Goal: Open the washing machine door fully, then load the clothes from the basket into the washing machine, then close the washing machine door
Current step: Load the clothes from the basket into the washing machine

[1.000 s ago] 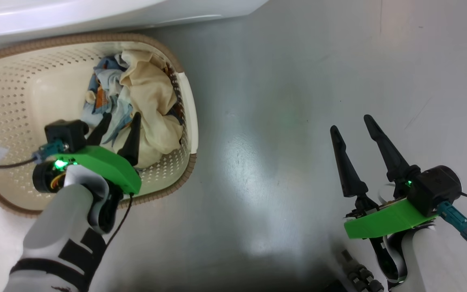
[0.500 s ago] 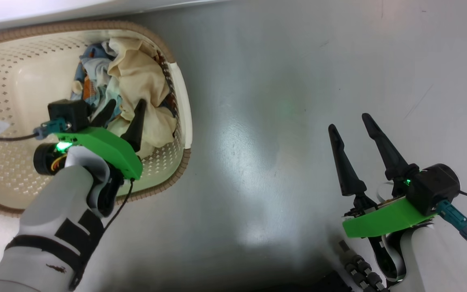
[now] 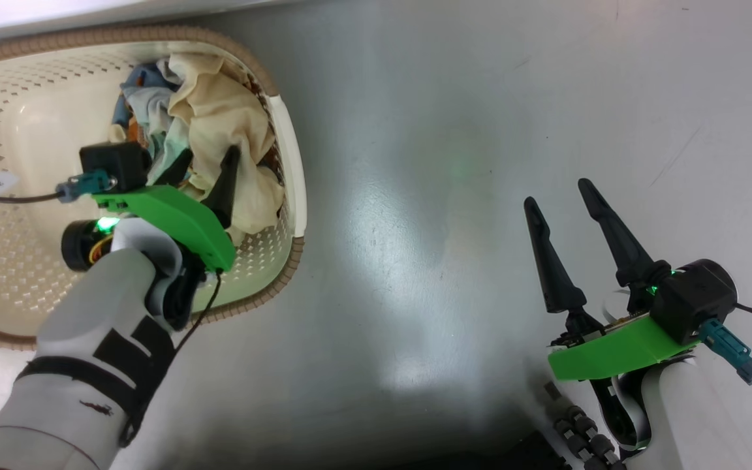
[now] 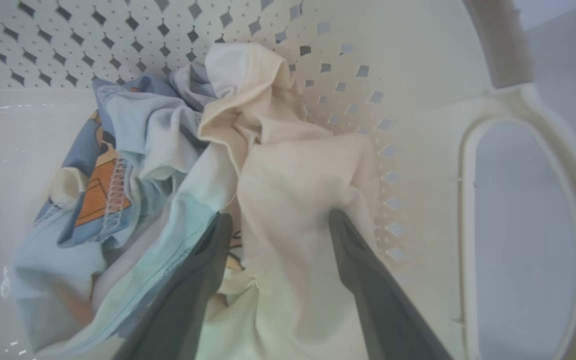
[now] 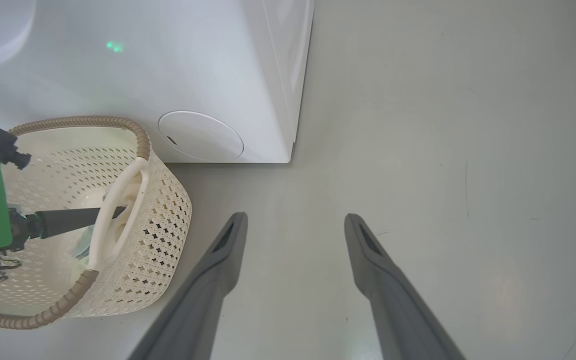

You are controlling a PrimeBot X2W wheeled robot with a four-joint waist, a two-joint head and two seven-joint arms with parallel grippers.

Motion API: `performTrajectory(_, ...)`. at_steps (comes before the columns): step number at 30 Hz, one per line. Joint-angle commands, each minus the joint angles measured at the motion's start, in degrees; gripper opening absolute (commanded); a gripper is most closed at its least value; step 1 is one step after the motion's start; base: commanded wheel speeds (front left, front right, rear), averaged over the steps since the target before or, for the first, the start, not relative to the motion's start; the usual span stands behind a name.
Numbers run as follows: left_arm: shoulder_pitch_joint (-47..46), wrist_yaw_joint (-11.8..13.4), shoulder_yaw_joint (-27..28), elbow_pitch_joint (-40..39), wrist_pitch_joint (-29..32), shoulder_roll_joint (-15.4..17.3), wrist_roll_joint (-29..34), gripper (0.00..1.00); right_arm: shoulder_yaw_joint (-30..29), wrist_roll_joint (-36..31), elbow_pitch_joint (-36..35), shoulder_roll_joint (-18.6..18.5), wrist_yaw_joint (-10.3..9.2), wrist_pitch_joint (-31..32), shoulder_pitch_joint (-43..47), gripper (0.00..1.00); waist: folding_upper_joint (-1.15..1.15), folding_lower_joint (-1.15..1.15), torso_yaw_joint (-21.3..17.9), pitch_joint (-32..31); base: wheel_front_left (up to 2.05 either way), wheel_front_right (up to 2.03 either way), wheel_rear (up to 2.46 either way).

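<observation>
The washing machine point(image 5: 118, 75) stands as a white wall just behind the basket. Past its lower corner, bare grey floor point(image 3: 454, 196) opens out wide on the robot's right. That floor is the free room: nothing lies on it between the basket and the right pincer point(image 3: 556, 190), which hangs released and empty, well apart from the work.

The basket point(image 3: 17, 281) sits on the floor close to the machine. Its brown rim point(image 5: 140, 137) and white side handle point(image 4: 468, 200) rise just beside the pile, so that is the edge to mind. The clothes point(image 4: 288, 185) lie bunched in the basket's end nearest that handle, cream-yellow over light blue with orange print.

The left pincer point(image 4: 279, 216) is down inside the basket with its jaws spread. Its fingers straddle a cream fold and hover just above the cloth, not clenched on it.

The step in hand appears to be a pick of the laundry. To do it well, the pincer would likely sink a little deeper so that plenty of cloth falls between the fingers, then close firmly. It should lift straight up clear of the rim before swinging toward the machine, lest a trailing hem catch on the handle.
</observation>
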Motion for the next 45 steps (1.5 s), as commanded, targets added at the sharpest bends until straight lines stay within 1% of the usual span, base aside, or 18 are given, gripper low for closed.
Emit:
performTrajectory(1, -0.2, -0.1, 0.4, 0.3, 0.0, 1.8, -0.9, 1.00, 1.3, -0.2, -1.0, 0.3, 0.09, -0.3, 2.1, 1.00, 0.00, 0.00, 0.0, 0.1, 0.00, 0.00, 0.00)
performTrajectory(9, -3.5, -0.1, -1.2, 6.0, 0.9, 1.9, -2.4, 1.00, 1.3, -0.7, -1.5, 0.3, 0.09, -0.3, 2.5, 1.00, 0.00, 0.00, -0.3, 1.4, 0.00, 0.00, 0.00)
performTrajectory(14, -4.5, -0.1, -1.6, 7.1, 1.8, 2.0, -3.8, 1.00, 1.2, -0.7, -1.8, 0.3, 0.09, -0.3, 2.7, 1.00, 0.00, 0.00, -0.4, 2.0, 0.00, 0.00, 0.00)
performTrajectory(18, -4.8, -0.1, -2.2, 7.0, 4.2, 2.3, -5.8, 1.00, 1.2, -0.8, -1.9, 0.3, 0.09, -0.3, 2.8, 1.00, 0.00, 0.00, -0.6, 2.4, 0.00, 0.00, 0.00)
performTrajectory(19, -5.0, -0.1, -2.5, 7.2, 4.6, 2.6, -6.0, 0.97, 1.2, -0.7, -1.9, 0.3, 0.09, -0.3, 2.7, 1.00, 0.00, 0.00, -0.6, 2.4, 0.00, 0.00, 0.00)
performTrajectory(20, -5.1, -0.1, -2.7, 7.2, 4.9, 2.7, -6.2, 0.45, 1.3, -0.7, -1.9, 0.3, 0.09, -0.3, 2.7, 1.00, 0.00, 0.00, -0.7, 2.4, 0.00, 0.00, 0.00)
performTrajectory(21, -5.1, -0.1, -2.9, 7.2, 5.1, 2.8, -6.6, 0.15, 1.3, -0.6, -2.0, 0.3, 0.09, -0.3, 2.6, 1.00, 0.00, 0.00, -0.7, 2.4, 0.00, 0.00, 0.00)
performTrajectory(22, -5.2, -0.1, -3.2, 7.3, 5.3, 3.0, -6.8, 0.00, 1.4, -0.6, -2.0, 0.3, 0.09, -0.3, 2.6, 1.00, 0.00, 0.00, -0.7, 2.3, 0.00, 0.00, 0.00)
performTrajectory(25, -5.2, -0.1, -3.4, 7.1, 4.7, 3.4, -7.7, 0.00, 1.1, -0.4, -2.0, 0.3, 0.09, -0.3, 2.5, 1.00, 0.00, 0.00, -0.7, 2.0, 0.00, 0.00, 0.00)
performTrajectory(29, -4.7, -0.1, -4.3, 5.6, 1.6, 4.2, -7.7, 0.00, 0.7, -0.2, -2.1, 0.3, 0.09, -0.3, 2.2, 1.00, 0.00, 0.00, -0.5, 0.5, 0.00, 0.00, 0.00)
performTrajectory(32, -3.9, -0.1, -4.7, 4.3, -0.2, 4.8, -7.8, 0.00, 0.5, -0.4, -2.0, 0.3, 0.09, -0.3, 1.8, 1.00, 0.00, 0.00, -0.1, -1.0, 0.00, 0.00, 0.00)
performTrajectory(37, -1.5, -0.1, -4.5, 2.1, -1.3, 5.7, -7.2, 0.00, 0.4, -0.5, -1.3, 0.3, 0.09, -0.3, 1.6, 1.00, 0.00, 0.00, 0.6, -4.5, 0.00, 0.00, 0.00)
performTrajectory(40, -0.3, -0.1, -0.6, -0.3, -1.4, 6.7, -5.2, 0.00, 0.4, -0.6, -0.9, 0.3, 0.09, -0.3, 1.6, 1.00, 0.00, 0.00, 1.2, -6.7, 0.00, 0.00, 0.00)
performTrajectory(45, 4.6, -0.1, 8.6, -5.4, -1.4, 7.7, 2.2, 0.00, 0.6, -0.7, 0.1, 0.3, 0.09, -0.3, 1.8, 1.00, 0.00, 0.00, 2.1, -10.9, 0.00, 0.00, 0.00)
